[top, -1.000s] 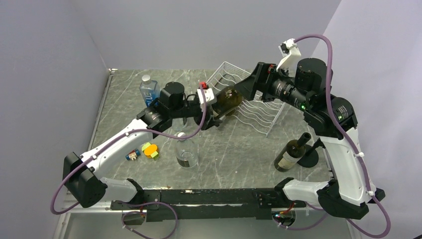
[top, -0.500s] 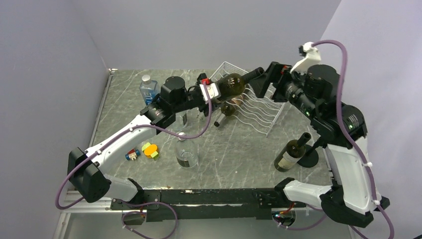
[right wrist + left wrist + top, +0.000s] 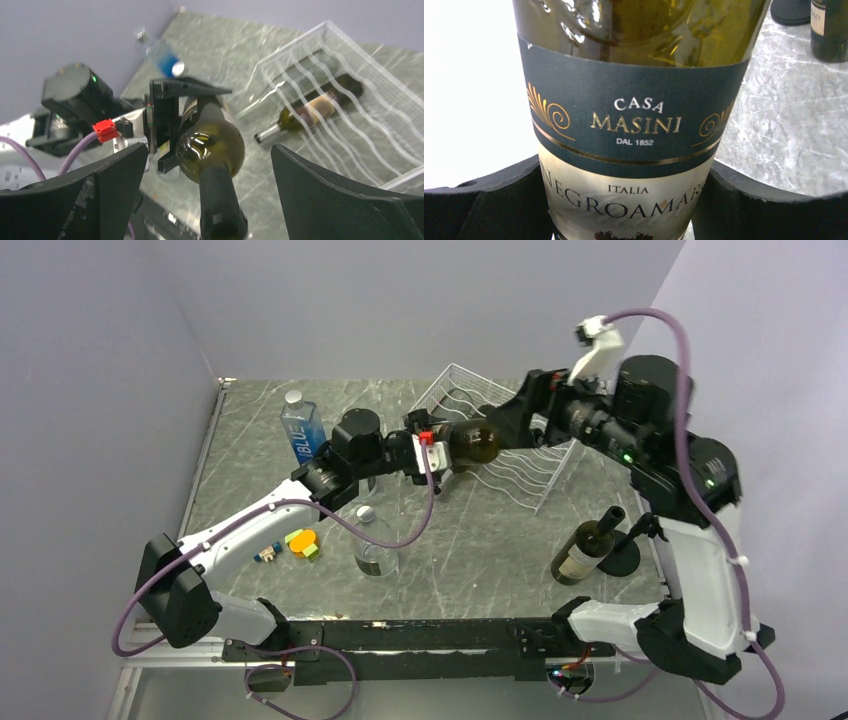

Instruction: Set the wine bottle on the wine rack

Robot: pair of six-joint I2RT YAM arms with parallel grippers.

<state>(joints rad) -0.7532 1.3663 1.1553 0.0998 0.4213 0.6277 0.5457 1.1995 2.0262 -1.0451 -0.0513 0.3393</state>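
Note:
My left gripper (image 3: pixel 432 447) is shut on the body of a dark green wine bottle (image 3: pixel 475 443) and holds it tilted steeply, neck up, in the air over the near left part of the white wire wine rack (image 3: pixel 520 478). The label fills the left wrist view (image 3: pixel 634 125), between the black fingers (image 3: pixel 484 210). My right gripper (image 3: pixel 512 417) is open, and the bottle's neck (image 3: pixel 220 200) lies between its spread fingers (image 3: pixel 115 175) without touching them. A second bottle (image 3: pixel 315 107) lies in a groove of the rack (image 3: pixel 350 65).
Another dark wine bottle (image 3: pixel 585 548) leans by a black round coaster (image 3: pixel 622 558) at the right. A blue water bottle (image 3: pixel 300 427) stands at the back left. A clear jar (image 3: pixel 373 548) and small coloured toys (image 3: pixel 300 542) sit in front.
The left arm has moved the bottle only a little, over the rack. The right gripper has followed the neck, up then down.

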